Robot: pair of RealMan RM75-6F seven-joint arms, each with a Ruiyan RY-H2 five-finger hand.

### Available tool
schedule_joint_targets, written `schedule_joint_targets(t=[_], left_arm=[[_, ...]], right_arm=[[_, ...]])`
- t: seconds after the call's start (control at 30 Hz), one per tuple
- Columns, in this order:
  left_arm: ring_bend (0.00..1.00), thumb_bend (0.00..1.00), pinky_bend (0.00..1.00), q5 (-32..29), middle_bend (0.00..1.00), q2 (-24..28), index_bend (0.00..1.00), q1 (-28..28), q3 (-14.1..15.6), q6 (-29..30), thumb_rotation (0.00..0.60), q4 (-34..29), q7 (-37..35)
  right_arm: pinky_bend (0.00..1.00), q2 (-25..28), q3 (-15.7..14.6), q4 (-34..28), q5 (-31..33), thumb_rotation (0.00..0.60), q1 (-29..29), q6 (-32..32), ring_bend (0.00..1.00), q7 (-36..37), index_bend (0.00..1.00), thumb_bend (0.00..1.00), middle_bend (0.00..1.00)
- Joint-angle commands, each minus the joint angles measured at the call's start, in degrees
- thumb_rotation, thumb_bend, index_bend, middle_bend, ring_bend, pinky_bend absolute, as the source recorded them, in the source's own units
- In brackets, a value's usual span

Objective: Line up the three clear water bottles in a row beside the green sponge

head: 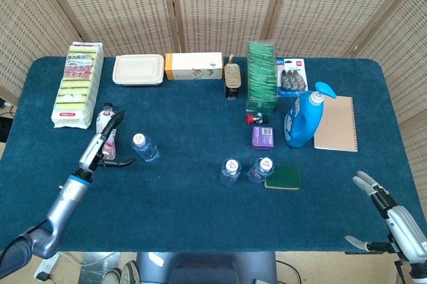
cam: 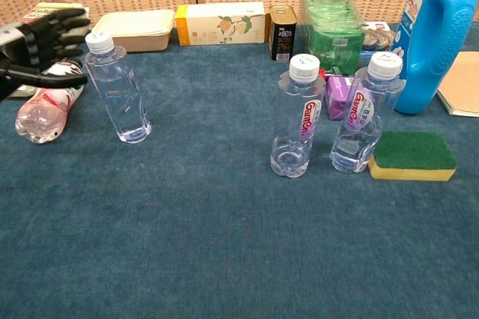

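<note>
My left hand [cam: 41, 42] has its fingers spread apart with the thumb out, and it holds nothing. It sits just to the left of the lone clear bottle [cam: 117, 88], near the cap, and I think there is a small gap between them, though the chest view makes it hard to be sure. Right behind and under the hand lies a pink bottle [cam: 45, 105] on its side.

My right hand [head: 390, 214] is held up high at the near right corner, well away from everything. Its fingers are open too and it has nothing in it.

The lone clear bottle stands upright on the blue table [head: 187, 217], far to the left of the others. The middle clear bottle [cam: 298, 117] and the right clear bottle [cam: 367, 112] stand upright side by side. The right one is just beside the green sponge [cam: 414, 155], maybe touching it.

Behind the sponge stands a big blue jug [cam: 438, 31], with a small purple box [cam: 338, 96] next to it. Along the back are a tan box [head: 138, 69], a long carton [head: 194, 66] and a green pack [head: 261, 76].
</note>
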Motion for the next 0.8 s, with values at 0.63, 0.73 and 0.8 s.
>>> schedule_joint_targets(t=[0.63,0.73,0.8], left_arm=[[0.21,0.32,0.42,-1.9,0.30,-10.8,0.21,-3.6,-1.4,-4.5,0.600,9.6,4.9],[0.30,0.35,0.47,-2.1,0.43,-11.2,0.40,-3.4,-1.5,-4.0,0.600,9.0,7.7],[0.32,0.35,0.49,-2.0,0.46,-11.2,0.46,-3.3,-1.3,-4.0,0.600,8.5,8.8]], right_arm=[[0.07,0.0,-0.3,1.2,-0.1,0.600,0.1,0.3,0.00,1.8,0.00,0.00,0.00],[0.07,0.0,-0.3,1.3,-0.1,0.600,0.2,0.4,0.00,2.0,0.00,0.00,0.00],[0.07,0.0,-0.4,1.4,-0.2,0.600,0.2,0.5,0.00,2.1,0.00,0.00,0.00]])
